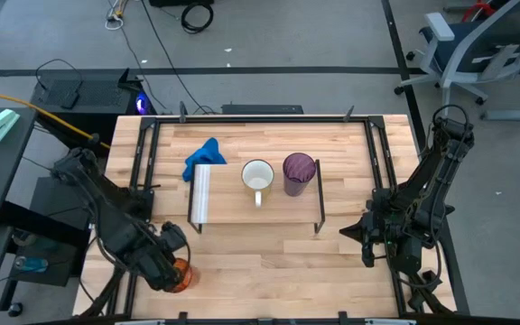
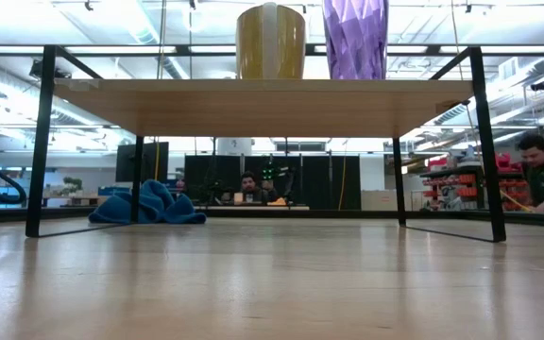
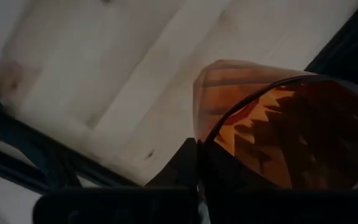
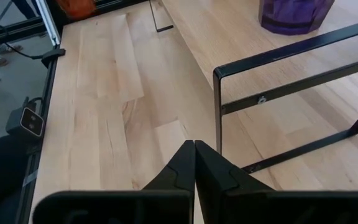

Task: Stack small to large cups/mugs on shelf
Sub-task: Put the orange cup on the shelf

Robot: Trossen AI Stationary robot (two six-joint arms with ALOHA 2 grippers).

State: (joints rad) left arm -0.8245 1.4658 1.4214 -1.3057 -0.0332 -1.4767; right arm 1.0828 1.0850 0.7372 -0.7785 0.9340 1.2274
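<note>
Wooden tabletop (image 1: 269,257), orange cup (image 3: 278,124) clamped in left gripper (image 1: 171,271) jaws

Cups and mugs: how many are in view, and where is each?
3. The white mug and purple tumbler stand side by side on the shelf; the orange cup is at the table's near-left corner, gripped by the left end effector.

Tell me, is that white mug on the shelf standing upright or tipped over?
Upright. From above, the white mug shows its round open mouth, sitting on the shelf beside the purple tumbler.
</note>
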